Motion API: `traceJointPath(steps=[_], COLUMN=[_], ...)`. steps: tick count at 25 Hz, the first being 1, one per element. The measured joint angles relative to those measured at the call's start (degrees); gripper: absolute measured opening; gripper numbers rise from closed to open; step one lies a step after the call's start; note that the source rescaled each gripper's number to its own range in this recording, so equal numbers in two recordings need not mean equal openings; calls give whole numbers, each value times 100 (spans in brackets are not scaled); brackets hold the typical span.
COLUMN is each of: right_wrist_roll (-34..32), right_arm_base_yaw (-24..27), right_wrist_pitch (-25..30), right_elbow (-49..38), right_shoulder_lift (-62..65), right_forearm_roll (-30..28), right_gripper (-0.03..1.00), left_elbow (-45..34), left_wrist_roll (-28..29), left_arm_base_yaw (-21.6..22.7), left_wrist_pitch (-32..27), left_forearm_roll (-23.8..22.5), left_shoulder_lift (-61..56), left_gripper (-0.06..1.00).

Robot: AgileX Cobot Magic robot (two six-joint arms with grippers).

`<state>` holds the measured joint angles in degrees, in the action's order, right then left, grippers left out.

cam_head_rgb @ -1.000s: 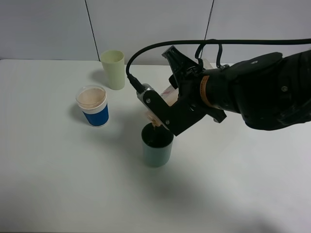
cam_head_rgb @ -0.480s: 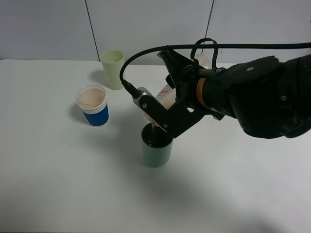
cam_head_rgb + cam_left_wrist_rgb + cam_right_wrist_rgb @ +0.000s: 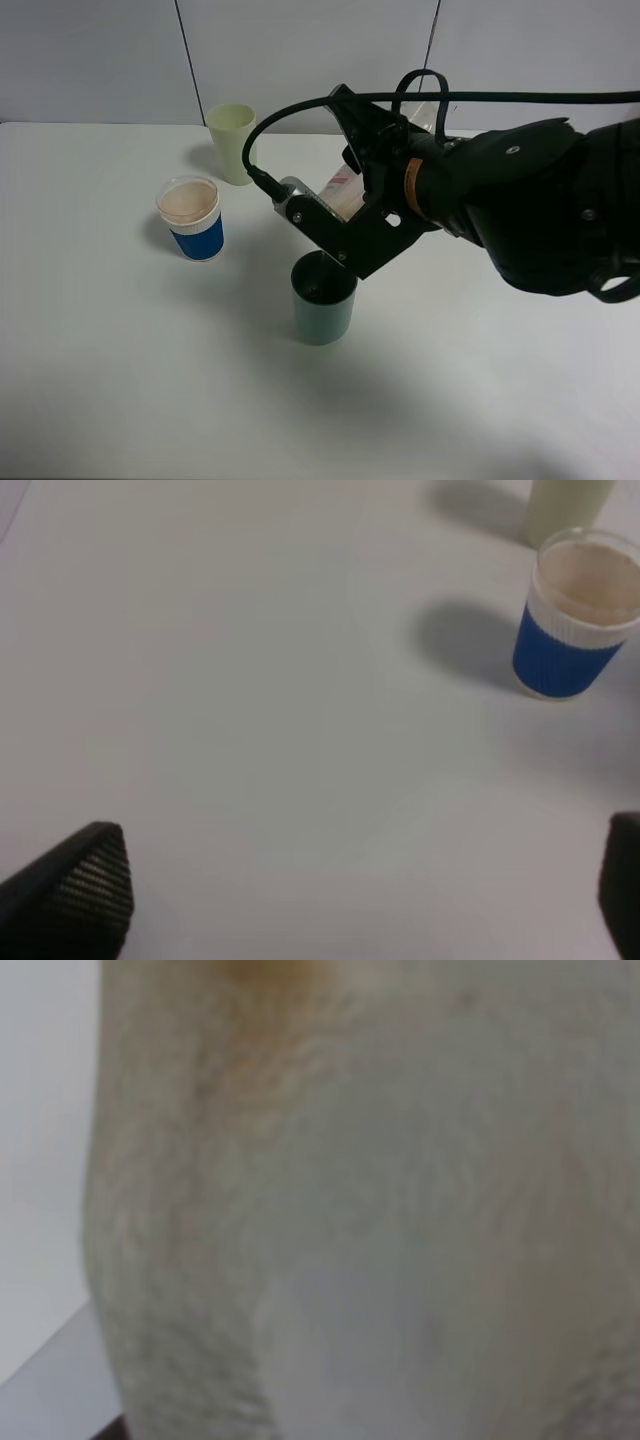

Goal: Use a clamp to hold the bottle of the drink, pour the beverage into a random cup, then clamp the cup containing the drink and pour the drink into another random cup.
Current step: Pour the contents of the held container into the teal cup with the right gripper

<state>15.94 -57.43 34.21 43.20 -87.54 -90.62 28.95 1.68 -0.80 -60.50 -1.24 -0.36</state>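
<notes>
The right end effector (image 3: 350,200) is clamped on the bottle (image 3: 337,187). The bottle's long axis tilts, neck down, toward the teal cup (image 3: 323,305). That cup stands upright on the surface (image 3: 150,380) just below the end effector, apart from it. The left end effector (image 3: 350,910) gapes wide and empty near a blue cup (image 3: 565,650), seemingly farther off.

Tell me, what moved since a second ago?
The black right gripper, shut on the small translucent pink-labelled plastic bottle, lifted its mouth up off the teal plastic tumbler. That tumbler, the blue white-rimmed cup and the pale yellow-green tumbler stayed put.
</notes>
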Motion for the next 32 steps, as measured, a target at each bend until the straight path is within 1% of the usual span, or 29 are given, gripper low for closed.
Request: traceJointPath(steps=[4, 19, 32], right_wrist_roll=[0, -7, -43], right_arm_base_yaw=[-29, -96, -96], right_wrist_pitch=[86, 86, 102], right_elbow=[0, 0, 0], right_shoulder_lift=[80, 84, 84], right_forearm_roll=[-102, -597, -814], right_gripper=[4, 4, 4], left_elbow=[0, 0, 0], left_wrist_roll=[0, 0, 0], left_arm_base_yaw=[0, 0, 0], left_wrist_pitch=[0, 0, 0], left_forearm_roll=[0, 0, 0], left_shoulder_lift=[0, 0, 0], left_gripper=[78, 78, 78])
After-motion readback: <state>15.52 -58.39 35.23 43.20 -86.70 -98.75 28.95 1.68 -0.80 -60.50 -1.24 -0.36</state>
